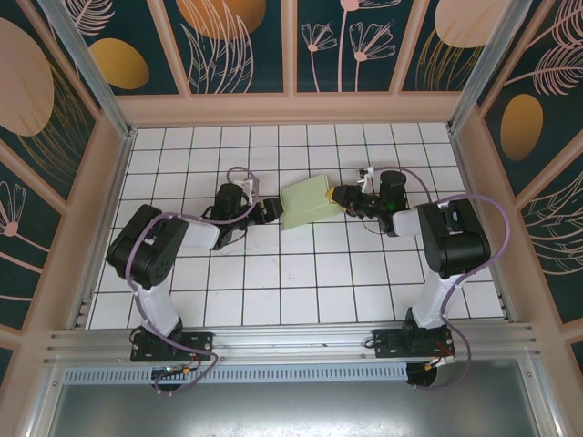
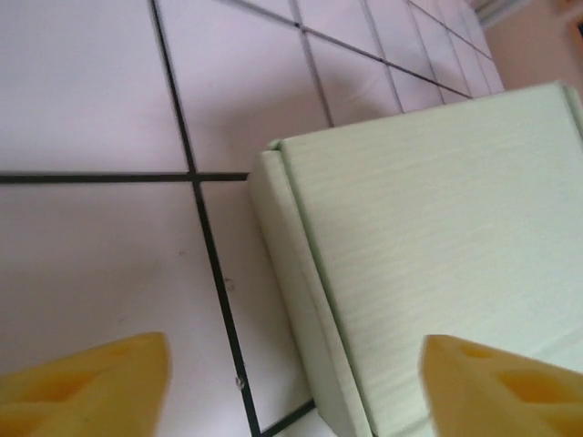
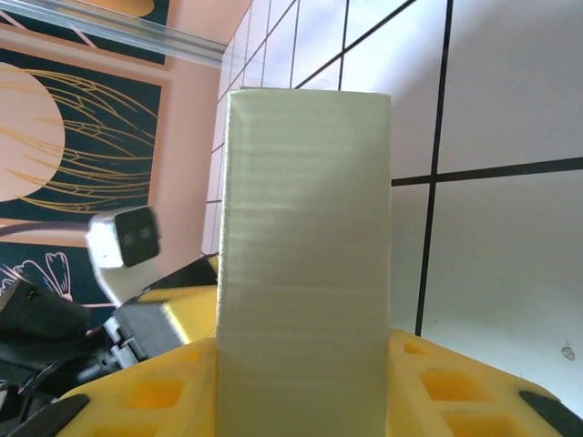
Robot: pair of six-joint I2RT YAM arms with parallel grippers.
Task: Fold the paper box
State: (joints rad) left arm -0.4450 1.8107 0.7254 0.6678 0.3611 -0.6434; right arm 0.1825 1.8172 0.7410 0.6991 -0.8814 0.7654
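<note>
The paper box [image 1: 308,202] is a closed, pale green flat box held above the white tiled table, slightly tilted. My left gripper [image 1: 271,211] is at its left end and stands open. In the left wrist view its yellow fingertips [image 2: 91,382] straddle the near corner of the paper box [image 2: 437,255] without touching it. My right gripper [image 1: 344,198] is at the box's right end. In the right wrist view the narrow side of the paper box [image 3: 305,228] stands between the yellow fingers [image 3: 455,382], which press on both faces.
The white tiled table [image 1: 273,291] is enclosed by pink-framed walls [image 1: 291,107] at the back and both sides. An aluminium rail [image 1: 291,341] runs along the near edge by the arm bases. The left arm's wrist [image 3: 137,309] sits just left of the box.
</note>
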